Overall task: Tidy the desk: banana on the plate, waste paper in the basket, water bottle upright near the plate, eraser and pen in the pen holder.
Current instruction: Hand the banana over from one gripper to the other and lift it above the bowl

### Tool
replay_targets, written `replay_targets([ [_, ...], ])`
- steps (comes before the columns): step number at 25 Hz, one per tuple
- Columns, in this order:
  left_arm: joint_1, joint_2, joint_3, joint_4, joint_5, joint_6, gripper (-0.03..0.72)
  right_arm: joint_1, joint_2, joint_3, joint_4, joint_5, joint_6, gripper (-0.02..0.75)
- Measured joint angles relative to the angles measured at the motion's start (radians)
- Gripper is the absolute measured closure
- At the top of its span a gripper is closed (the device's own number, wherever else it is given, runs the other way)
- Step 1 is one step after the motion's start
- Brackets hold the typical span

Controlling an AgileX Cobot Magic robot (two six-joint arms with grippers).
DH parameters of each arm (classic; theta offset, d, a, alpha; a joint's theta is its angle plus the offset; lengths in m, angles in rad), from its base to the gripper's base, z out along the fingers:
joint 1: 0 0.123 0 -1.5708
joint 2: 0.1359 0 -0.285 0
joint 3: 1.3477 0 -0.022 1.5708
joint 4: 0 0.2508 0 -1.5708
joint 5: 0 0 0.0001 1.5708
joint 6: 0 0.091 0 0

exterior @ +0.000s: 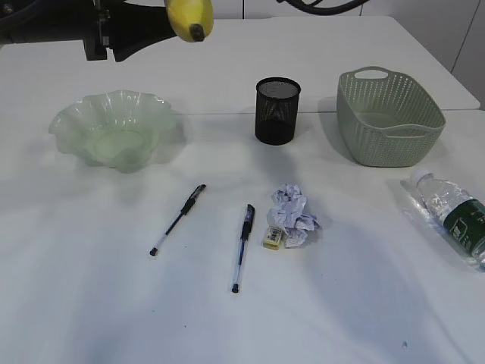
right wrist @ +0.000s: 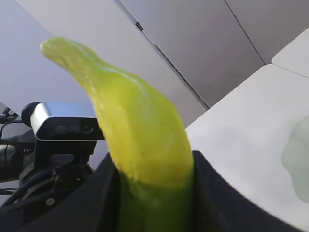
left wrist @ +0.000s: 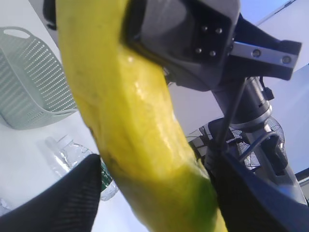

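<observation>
Now the banana hangs above the surface's far left edge, long axis near upright, my right jaws clamped on it. My left jaws flank its body; whether they press, I cannot tell. The plate lies below, leftward, nearer my left arm.

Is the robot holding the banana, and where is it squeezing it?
Yes. The right gripper clamps the banana higher up, and the left gripper straddles its middle; whether the left one grips cannot be told.
</observation>
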Motion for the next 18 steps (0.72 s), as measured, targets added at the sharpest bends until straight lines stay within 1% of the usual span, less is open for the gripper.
replay_targets([
  [3, 0.0, 0.0, 0.0, -0.002, 0.0, 0.0, 0.187, 0.0, 0.0, 0.0, 0.0, 0.0, 0.0, 0.468],
  [7, -0.002, 0.01, 0.0, -0.006, 0.0, 0.0, 0.232, 0.0, 0.0, 0.0, -0.006, 0.0, -0.008, 0.468],
  [12, -0.02, 0.026, 0.0, -0.019, -0.005, 0.0, 0.265, -0.004, 0.0, 0.0, -0.026, 0.004, -0.02, 0.468],
  [18, -0.029, 0.03, 0.0, -0.028, -0.023, -0.014, 0.335, -0.008, 0.0, 0.0, -0.029, 0.008, -0.033, 0.468],
])
